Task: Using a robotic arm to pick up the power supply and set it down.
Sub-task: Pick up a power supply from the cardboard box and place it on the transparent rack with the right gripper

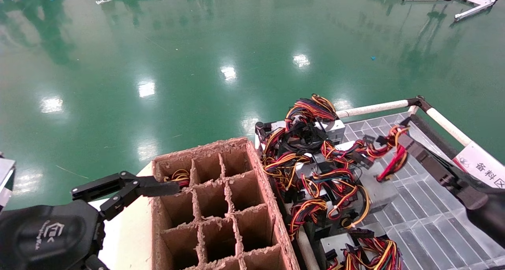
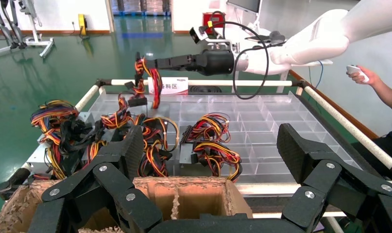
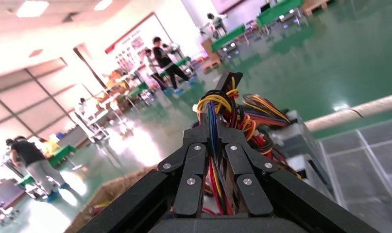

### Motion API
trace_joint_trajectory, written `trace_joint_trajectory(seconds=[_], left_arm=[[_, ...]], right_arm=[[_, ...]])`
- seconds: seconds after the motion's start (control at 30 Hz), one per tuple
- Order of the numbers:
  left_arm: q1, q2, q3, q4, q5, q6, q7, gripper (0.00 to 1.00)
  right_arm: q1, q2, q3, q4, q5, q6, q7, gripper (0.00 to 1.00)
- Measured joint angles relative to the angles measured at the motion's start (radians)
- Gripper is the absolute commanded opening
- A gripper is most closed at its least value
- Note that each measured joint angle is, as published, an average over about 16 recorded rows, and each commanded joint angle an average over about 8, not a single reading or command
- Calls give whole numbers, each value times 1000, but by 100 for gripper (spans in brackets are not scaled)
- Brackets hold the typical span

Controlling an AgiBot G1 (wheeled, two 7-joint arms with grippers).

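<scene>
Black gripper fingers of the right gripper point(image 1: 398, 145) are pinched together on a bundle of red, yellow and black cables point(image 1: 390, 159), which the right wrist view shows squeezed between its pads point(image 3: 218, 145). That bundle runs down to the power supply point(image 1: 375, 187), a silver-grey metal box lying among several other power supplies point(image 1: 311, 155) with tangled wiring on the clear plastic grid tray point(image 1: 426, 218) inside a white-railed cart point(image 1: 375, 108). From the left wrist view the white-shelled right arm point(image 2: 310, 43) reaches over the tray with the cables dangling from its tip. Just left of the tray stands a brown cardboard grid box point(image 1: 221, 207), one far cell holding some wires. The left gripper point(image 1: 158, 187) hovers at the near-left corner of that box, its fingers point(image 2: 121, 160) spread wide apart and holding nothing
</scene>
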Motion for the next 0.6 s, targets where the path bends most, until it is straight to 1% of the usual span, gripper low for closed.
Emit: trace_joint_trajectory(seconds=[0.33, 0.6], left_arm=[[0, 0, 0, 0, 0, 0, 0, 100], [0, 0, 0, 0, 0, 0, 0, 100]], right_arm=[[-37, -30, 24, 16, 34, 6, 10, 0], [-99, -55, 59, 7, 84, 1, 16, 0]])
